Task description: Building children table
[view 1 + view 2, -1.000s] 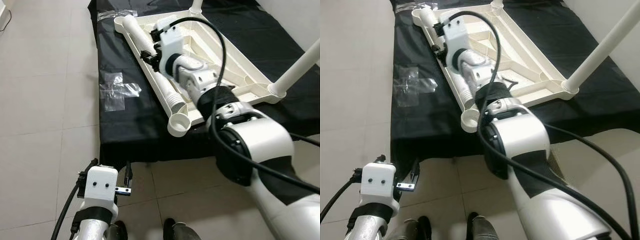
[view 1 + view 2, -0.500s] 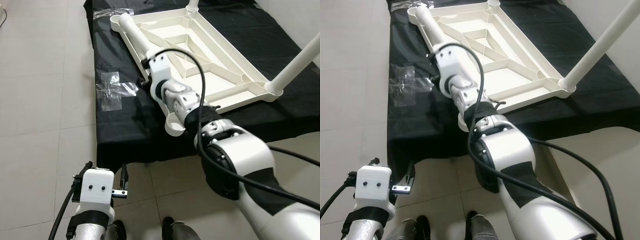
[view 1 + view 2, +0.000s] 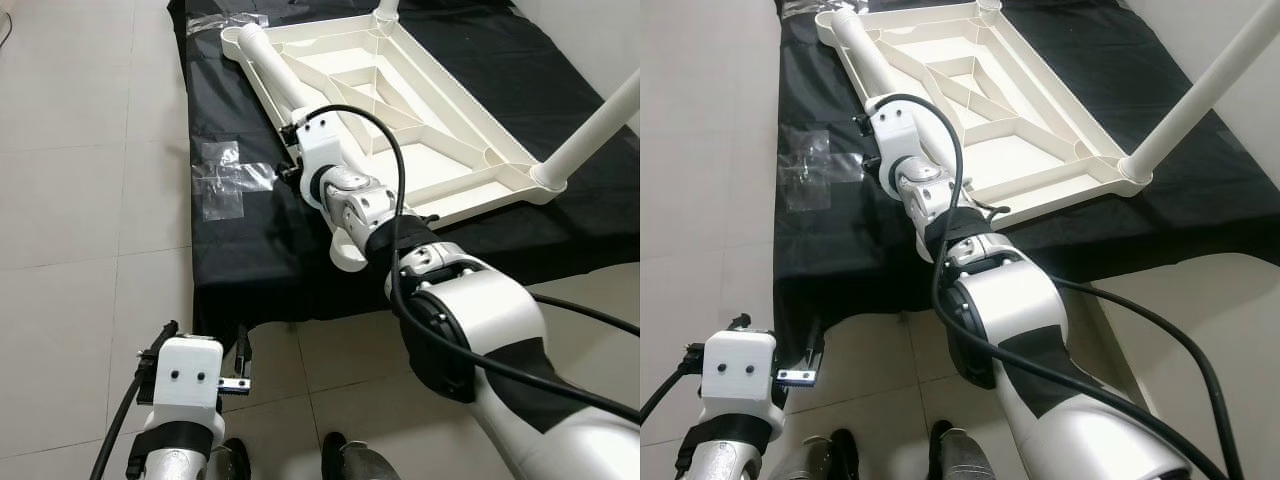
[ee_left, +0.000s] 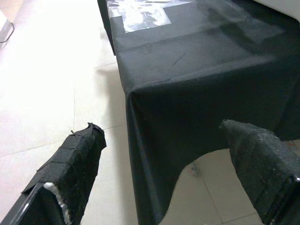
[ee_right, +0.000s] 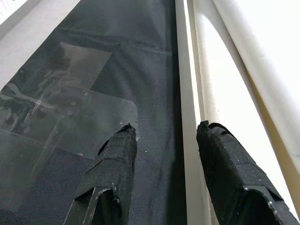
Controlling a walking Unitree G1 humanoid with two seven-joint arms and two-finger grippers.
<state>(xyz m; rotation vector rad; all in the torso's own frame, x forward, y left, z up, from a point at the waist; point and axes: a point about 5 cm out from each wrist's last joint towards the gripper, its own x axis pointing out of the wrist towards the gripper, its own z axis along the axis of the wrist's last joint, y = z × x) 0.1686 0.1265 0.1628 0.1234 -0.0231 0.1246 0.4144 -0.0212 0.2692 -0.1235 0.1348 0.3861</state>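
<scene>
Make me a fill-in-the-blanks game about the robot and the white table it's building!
1. The white tabletop lies upside down on a ____ cloth.
2. The loose white leg lies along the tabletop's edge, not standing up; it is lying ____.
3. The right gripper has its fingers ____, straddling the tabletop's rim.
4. The left gripper hangs over the tiled ____.

Missing words: black; flat; open; floor

black-draped platform (image 3: 260,250) | upturned white tabletop (image 3: 420,120) | clear tape strips (image 3: 232,180)
</scene>
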